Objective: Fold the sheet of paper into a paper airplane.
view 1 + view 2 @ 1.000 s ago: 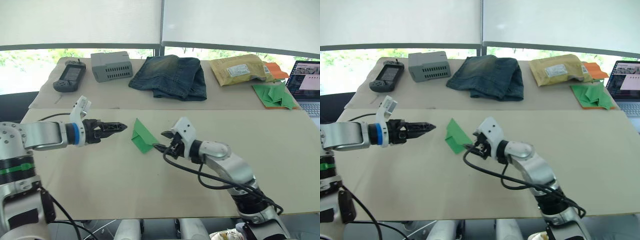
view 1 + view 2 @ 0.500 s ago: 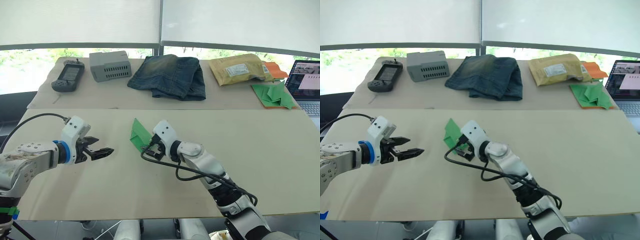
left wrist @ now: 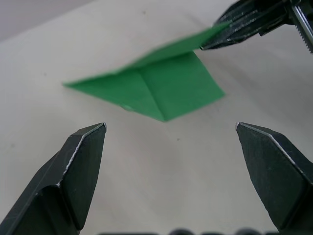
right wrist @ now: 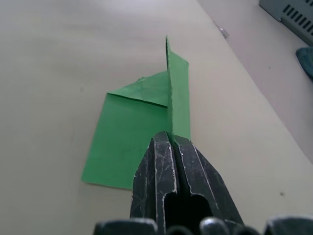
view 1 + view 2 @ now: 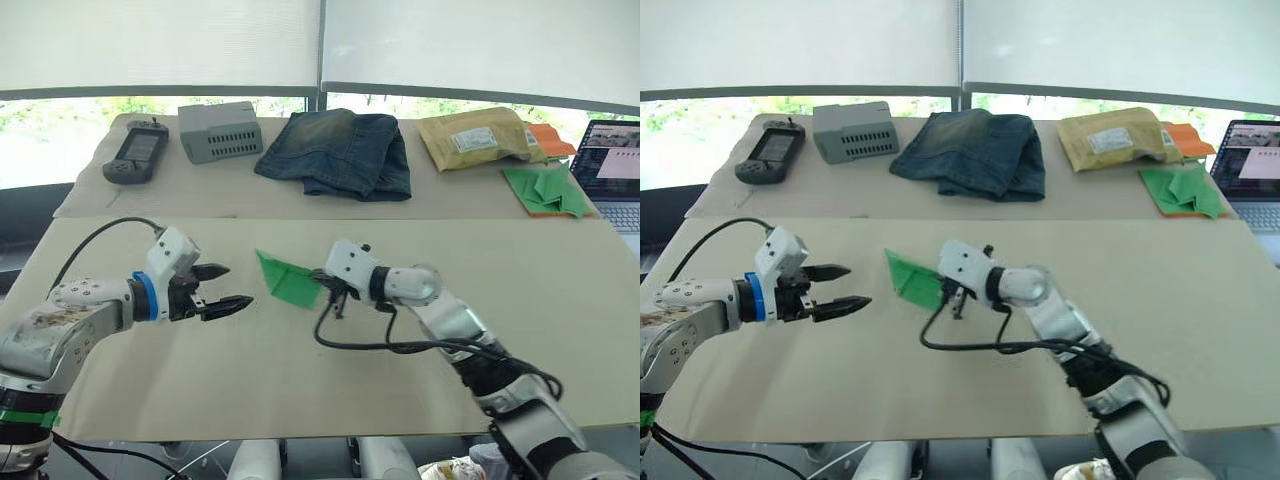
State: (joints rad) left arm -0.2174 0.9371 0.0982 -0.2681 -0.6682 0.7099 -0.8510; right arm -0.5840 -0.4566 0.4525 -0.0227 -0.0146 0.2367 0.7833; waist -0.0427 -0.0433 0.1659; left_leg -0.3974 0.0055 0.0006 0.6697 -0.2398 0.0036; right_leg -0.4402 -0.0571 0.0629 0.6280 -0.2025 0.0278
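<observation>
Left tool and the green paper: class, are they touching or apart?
Apart. In the left wrist view the open left tool shows bare table between its fingertips and the sheet of paper.

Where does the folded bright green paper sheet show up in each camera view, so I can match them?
Left eye view: the folded bright green paper sheet lies mid-table, between both grippers.
Right eye view: centre-left, same spot.
Left wrist view: upper middle, beyond the open left gripper.
Right wrist view: centre, one flap upright.
Shared landmark: the right gripper pinching that flap's edge.
</observation>
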